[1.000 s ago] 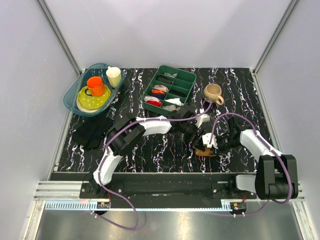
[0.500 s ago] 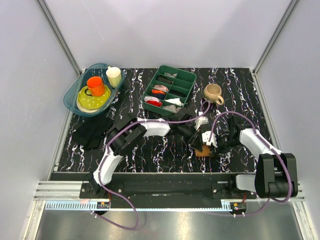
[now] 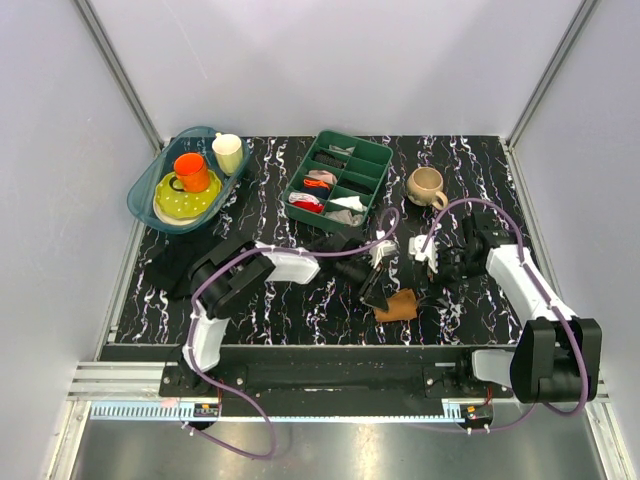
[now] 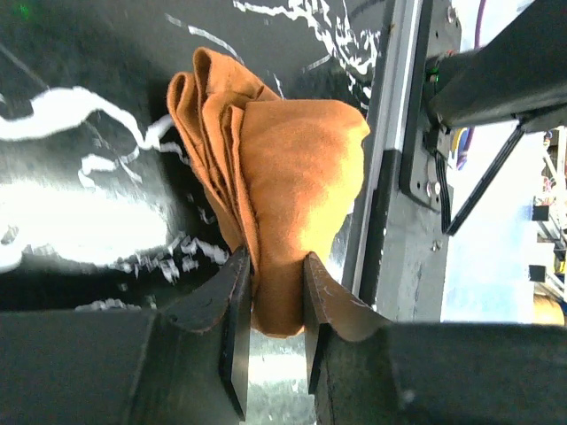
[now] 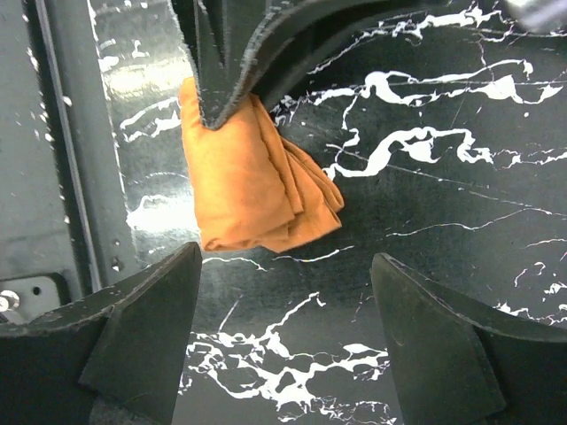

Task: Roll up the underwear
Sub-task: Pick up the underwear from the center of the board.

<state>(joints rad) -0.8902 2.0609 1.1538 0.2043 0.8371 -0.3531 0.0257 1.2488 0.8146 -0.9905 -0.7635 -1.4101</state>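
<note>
Rust-brown underwear [image 4: 292, 159] | left gripper [image 4: 275, 266] pinching it | right gripper [image 5: 285, 261] wide, empty | green tray [image 3: 360, 140]: fabric rolls [image 3: 318, 183]

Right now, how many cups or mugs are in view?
3: an orange cup and a cream cup in the blue tub, far left; a tan mug standing right of the green tray.

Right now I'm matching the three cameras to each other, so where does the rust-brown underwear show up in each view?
Top external: the underwear lies low, right of centre, by the near edge.
Left wrist: centre, pinched between the left fingers at the bottom.
Right wrist: upper left, beyond the spread right fingers.
Shared landmark: the black, white-veined table top under it.
</note>
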